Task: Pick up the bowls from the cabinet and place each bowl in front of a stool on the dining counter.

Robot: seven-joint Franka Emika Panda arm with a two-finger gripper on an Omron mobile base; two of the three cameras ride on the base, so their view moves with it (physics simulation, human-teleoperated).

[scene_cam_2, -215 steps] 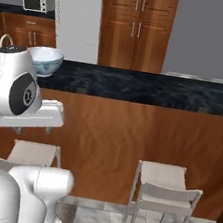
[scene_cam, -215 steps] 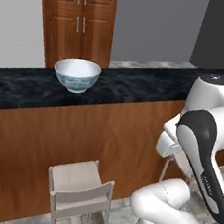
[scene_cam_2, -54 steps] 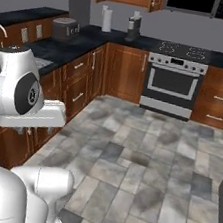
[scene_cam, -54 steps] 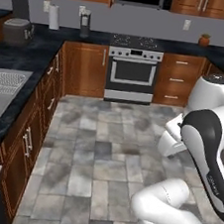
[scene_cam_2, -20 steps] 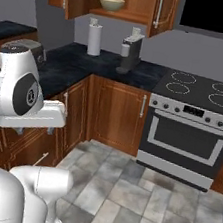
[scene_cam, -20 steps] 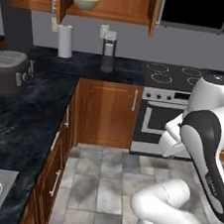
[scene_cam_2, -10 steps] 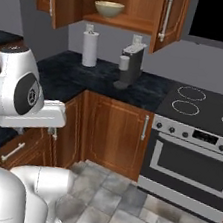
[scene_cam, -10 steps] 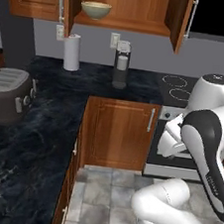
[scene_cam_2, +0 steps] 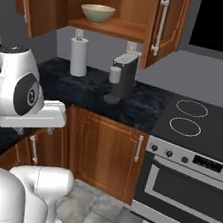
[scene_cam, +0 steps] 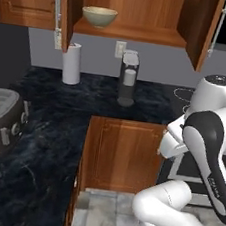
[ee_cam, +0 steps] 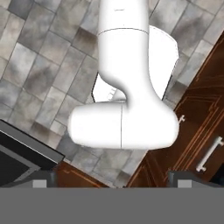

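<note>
While the cabinet (scene_cam: 132,17) stands with both doors swung wide, the olive-tan bowl (scene_cam: 99,16) sits upright on its shelf, toward the left end, above the paper towel roll (scene_cam: 71,63). In the right base view the same bowl (scene_cam_2: 97,13) rests on the shelf over the black stone counter (scene_cam_2: 86,92), with the coffee machine (scene_cam_2: 121,77) standing just to the right of the towel roll (scene_cam_2: 79,56). A toaster (scene_cam: 0,123) sits on the near counter at the left, and a stove (scene_cam_2: 202,127) lies to the right. The gripper (ee_cam: 112,183) points down at the grey tiled floor (ee_cam: 39,65), its fingers spread fully apart and holding nothing.
</note>
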